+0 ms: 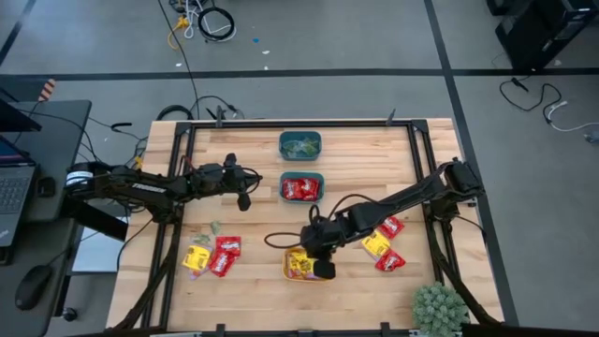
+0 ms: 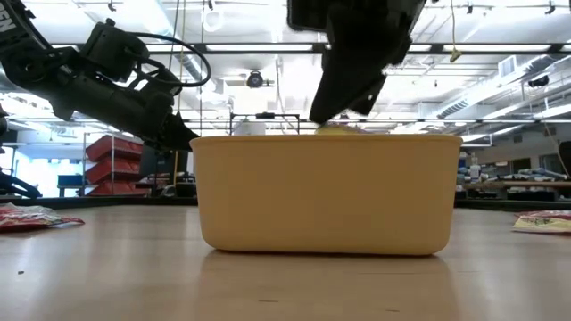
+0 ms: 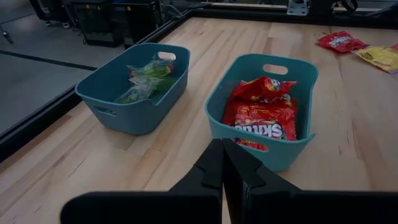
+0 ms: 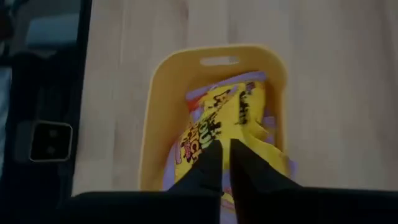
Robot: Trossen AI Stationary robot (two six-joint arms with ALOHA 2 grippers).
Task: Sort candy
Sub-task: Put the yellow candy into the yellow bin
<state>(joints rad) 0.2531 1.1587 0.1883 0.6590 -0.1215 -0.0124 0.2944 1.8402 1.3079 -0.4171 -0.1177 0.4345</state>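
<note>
A yellow bin point(image 1: 289, 272) point(image 2: 326, 192) stands near the table's near edge and holds yellow packets. My right gripper point(image 1: 324, 269) point(image 4: 224, 147) hangs over it, shut on a yellow candy packet point(image 4: 231, 115). My left gripper point(image 1: 243, 198) point(image 3: 222, 151) is shut and empty, hovering left of a teal bin of red packets point(image 1: 301, 188) point(image 3: 261, 112). Another teal bin point(image 1: 299, 143) point(image 3: 134, 87) at the far side holds pale green packets. Loose yellow point(image 1: 197, 258) and red point(image 1: 225, 254) packets lie on the table's left, and more lie on the right point(image 1: 387, 245). My right gripper pinches the yellow packet by its end point(image 4: 227, 138) between the two fingers, coming from above and pointing down. The packet hangs below the fingers, reaching into the yellow bin's opening point(image 4: 217, 61). In the low view only a yellow sliver point(image 2: 335, 130) shows above the rim.
A black frame rail point(image 1: 175, 168) runs around the table. A green plant point(image 1: 440, 307) stands at the near right corner. A tiny green packet point(image 1: 215, 227) lies beside the loose left pile. Bare wood lies between the bins and the left pile.
</note>
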